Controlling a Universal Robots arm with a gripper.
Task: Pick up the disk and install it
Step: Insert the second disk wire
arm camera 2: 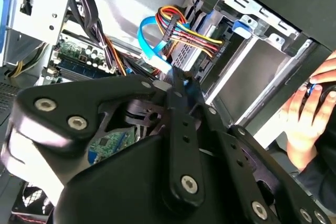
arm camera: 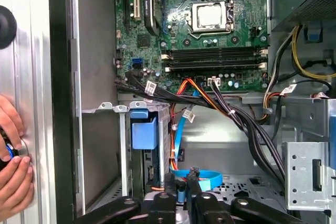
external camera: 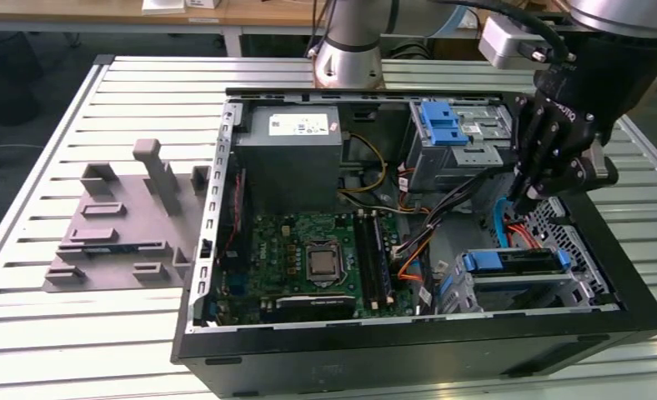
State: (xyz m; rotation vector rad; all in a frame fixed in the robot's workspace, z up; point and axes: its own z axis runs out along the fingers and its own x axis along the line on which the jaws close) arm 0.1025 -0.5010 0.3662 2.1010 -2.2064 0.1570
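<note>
Disk check: the flat grey metal hard drive with blue plastic rails (external camera: 517, 261) looks to be sitting in the silver metal cage (external camera: 582, 287) in the near corner of the open black computer case (external camera: 418, 354), on the exterior view's right. Its long axis runs across that view. The black gripper (external camera: 525, 196) hangs above it and a bit further back, near but apart, beside a blue flat cable (external camera: 500, 218). The pincer is almost pressed together, though I honestly can't tell if it's moving (a person's hand (arm camera: 13, 174) rests outside the case).
</note>
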